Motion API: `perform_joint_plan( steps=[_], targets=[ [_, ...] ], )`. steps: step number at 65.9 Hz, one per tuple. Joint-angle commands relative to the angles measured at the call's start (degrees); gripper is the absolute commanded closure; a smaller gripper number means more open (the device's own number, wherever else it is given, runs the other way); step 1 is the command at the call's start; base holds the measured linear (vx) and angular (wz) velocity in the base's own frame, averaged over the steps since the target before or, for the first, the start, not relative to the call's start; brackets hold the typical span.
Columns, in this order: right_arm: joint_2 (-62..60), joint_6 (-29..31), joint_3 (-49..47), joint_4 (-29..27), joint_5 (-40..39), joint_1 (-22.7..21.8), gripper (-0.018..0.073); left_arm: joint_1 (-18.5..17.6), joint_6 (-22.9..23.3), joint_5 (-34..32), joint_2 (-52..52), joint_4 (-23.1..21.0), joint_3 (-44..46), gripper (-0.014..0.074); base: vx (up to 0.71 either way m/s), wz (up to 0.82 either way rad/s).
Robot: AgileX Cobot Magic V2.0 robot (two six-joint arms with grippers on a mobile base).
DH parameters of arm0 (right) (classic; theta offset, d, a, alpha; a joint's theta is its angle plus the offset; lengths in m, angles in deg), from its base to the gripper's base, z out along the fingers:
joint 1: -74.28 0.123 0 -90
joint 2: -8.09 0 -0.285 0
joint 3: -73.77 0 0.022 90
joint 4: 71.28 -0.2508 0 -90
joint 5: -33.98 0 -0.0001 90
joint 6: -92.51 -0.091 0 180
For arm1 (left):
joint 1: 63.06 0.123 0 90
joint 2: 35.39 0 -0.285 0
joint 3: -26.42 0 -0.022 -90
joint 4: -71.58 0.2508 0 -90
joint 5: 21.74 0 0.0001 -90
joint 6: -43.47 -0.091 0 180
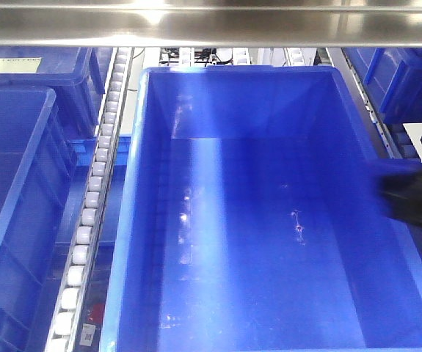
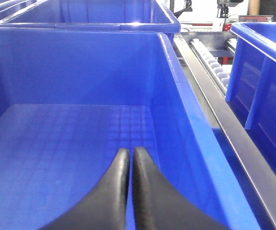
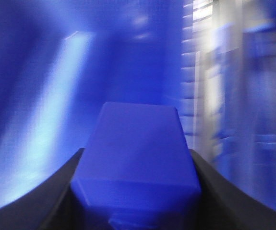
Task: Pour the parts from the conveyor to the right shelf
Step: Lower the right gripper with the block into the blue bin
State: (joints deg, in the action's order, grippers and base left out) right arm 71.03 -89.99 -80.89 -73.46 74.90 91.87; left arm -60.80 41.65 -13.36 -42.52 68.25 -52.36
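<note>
Under the steel crossbar (image 1: 211, 29): big blue bin (image 1: 133, 220) on the roller-track shelf (image 1: 97, 191), more bins either side.

Right gripper (image 3: 135, 191) sits blurry at the bin's right rim, fingers clamped on a blue block (image 3: 138, 153), roller track just off to its right. Left gripper (image 2: 130, 163) has its fingers pressed together holding nothing, grid-floored bin (image 2: 176, 110) right ahead, steel rail (image 2: 224, 124) beside it.

The right wrist view is motion-smeared — the roller tracks (image 3: 195, 96) streak — and the right gripper (image 1: 414, 192) is a dark blur.
</note>
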Motion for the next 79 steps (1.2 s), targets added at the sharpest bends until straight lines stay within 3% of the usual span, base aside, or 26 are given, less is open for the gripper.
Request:
perform_joint_plan(
  steps=[1, 20, 50, 70, 79],
  targets=[
    [6.08, -2.49, -5.55, 1.79, -1.2, 3.9, 0.0564, -0.37, 0.46, -4.38, 0.13, -0.51, 1.16, 0.0603, 0.0, 0.0],
    [26.57, -2.78, -17.84, 1.66, 7.95, 10.36, 0.0564, -0.37, 0.46, -4.38, 0.13, -0.51, 1.16, 0.0603, 0.0, 0.0],
    [46.83, -2.44, -29.64, 1.31, 13.18, 10.36, 0.0564, -0.37, 0.46, -4.38, 0.13, -0.51, 1.16, 0.0603, 0.0, 0.0],
    [52.22, -2.09, -31.08, 0.87, 14.0, 10.29, 0.0558, -0.37, 0.46, -4.38, 0.13, -0.51, 1.16, 0.0603, 0.0, 0.0],
    [53.17, -2.09, -31.08, 0.66, 13.96, 10.29, 0.051, -0.37, 0.46, -4.38, 0.13, -0.51, 1.16, 0.0603, 0.0, 0.0]
  ],
)
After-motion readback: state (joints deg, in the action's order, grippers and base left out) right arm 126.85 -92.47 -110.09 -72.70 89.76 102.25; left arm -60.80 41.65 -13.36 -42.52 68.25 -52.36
